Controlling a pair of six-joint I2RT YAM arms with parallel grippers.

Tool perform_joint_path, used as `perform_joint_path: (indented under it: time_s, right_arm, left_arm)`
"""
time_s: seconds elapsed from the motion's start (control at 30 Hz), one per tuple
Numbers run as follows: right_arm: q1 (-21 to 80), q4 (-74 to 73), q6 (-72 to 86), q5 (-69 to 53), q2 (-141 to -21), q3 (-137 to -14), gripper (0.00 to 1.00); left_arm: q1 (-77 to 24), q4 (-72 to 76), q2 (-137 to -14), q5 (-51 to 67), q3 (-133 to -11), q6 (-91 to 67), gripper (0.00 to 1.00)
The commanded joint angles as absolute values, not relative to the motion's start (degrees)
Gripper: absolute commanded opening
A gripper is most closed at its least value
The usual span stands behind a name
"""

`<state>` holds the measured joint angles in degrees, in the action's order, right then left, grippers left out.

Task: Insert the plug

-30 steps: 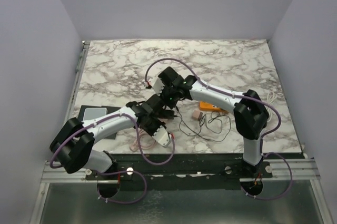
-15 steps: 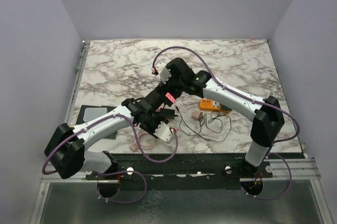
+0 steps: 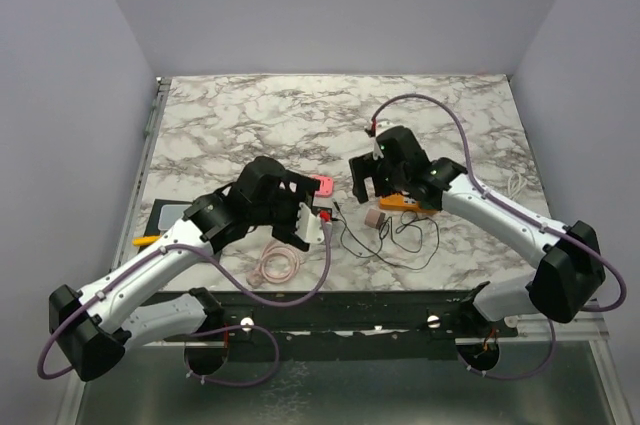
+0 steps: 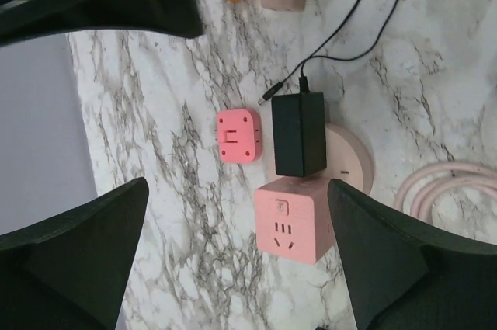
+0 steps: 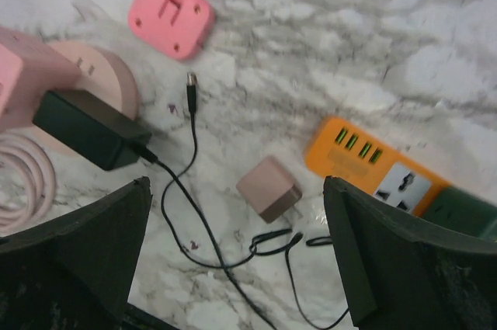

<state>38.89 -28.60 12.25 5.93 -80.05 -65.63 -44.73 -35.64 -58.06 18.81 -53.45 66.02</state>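
Left pincer (image 4: 237,190) gapes over boxy black adapter (image 4: 299,134) (matte) on veined marble (image 4: 435,74).

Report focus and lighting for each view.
Top external: even, soft light, faint shadows, all sharp. Left wrist: black adapter crisp; the near left fingers are dark, soft-edged silhouettes. Right wrist: softer overall, orange power strip slightly blurred, right fingers dark.

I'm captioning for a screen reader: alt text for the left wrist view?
A black adapter rests on a round pink socket, with a small pink plug beside it and a pink cube below. Open fingers frame the marble table.
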Motion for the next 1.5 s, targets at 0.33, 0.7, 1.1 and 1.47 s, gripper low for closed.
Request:
perform_joint_path:
  time_s: [0.33, 0.7, 1.1, 1.47]
  right_arm:
    - [41.92, -24.7, 22.53, 9.81, -87.27, -56.88, 0.93]
    - [41.87, -18.89, 17.52, 7.76, -91.32, -54.77, 0.97]
    - [41.93, -18.51, 17.42, 4.25, -91.35, -49.9, 0.93]
    - [41.88, -19.39, 19.12, 5.95, -90.45, -50.23, 0.86]
  left_arm:
    - [-35.93, -11.44, -65.22, 15.0, -56.69, 37.5, 0.99]
    - [-32.0, -9.46, -68.65, 16.58, -60.43, 28.17, 0.99]
    - [-31.9, -9.23, -68.85, 17.33, -61.0, 28.72, 0.99]
    - [-31.92, -9.22, -68.23, 18.8, -59.79, 28.61, 0.99]
